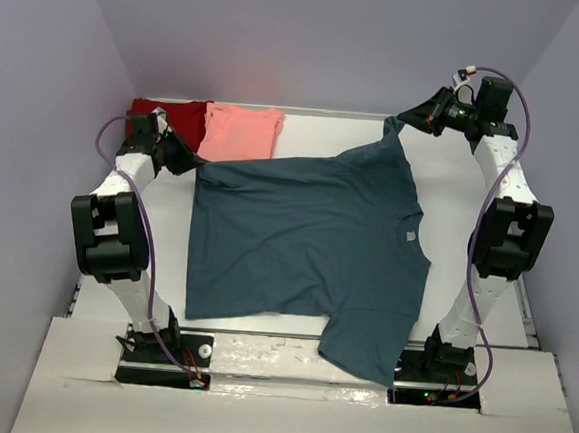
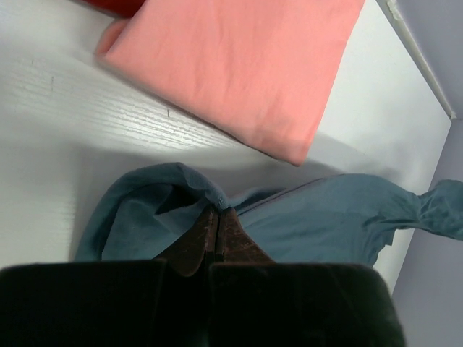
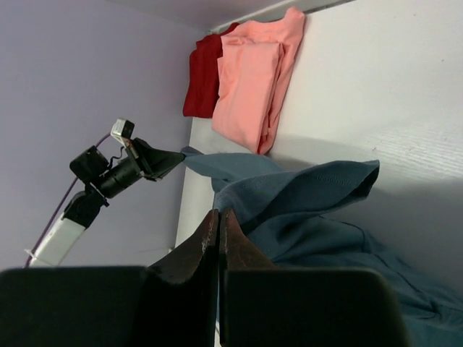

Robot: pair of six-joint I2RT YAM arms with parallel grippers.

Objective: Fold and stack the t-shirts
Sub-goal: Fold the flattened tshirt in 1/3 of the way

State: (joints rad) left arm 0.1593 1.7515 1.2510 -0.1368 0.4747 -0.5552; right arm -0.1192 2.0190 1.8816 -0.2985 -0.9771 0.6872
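Teal t-shirt (image 1: 308, 238): left gripper (image 1: 190, 164) and right gripper (image 1: 410, 118) both clamped on far edge; we want even tension, level hands, wrinkle-free spread before folding.

Spread t-shirt (image 1: 308, 238): centre of the table (image 1: 452, 184).
Corner folded t-shirt (image 1: 177, 117): far left, behind it.
Second folded t-shirt (image 1: 241, 130): just right of that one.

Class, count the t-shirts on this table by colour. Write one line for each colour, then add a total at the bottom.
teal-blue t-shirt: 1
dark red t-shirt: 1
salmon-pink t-shirt: 1
Total: 3
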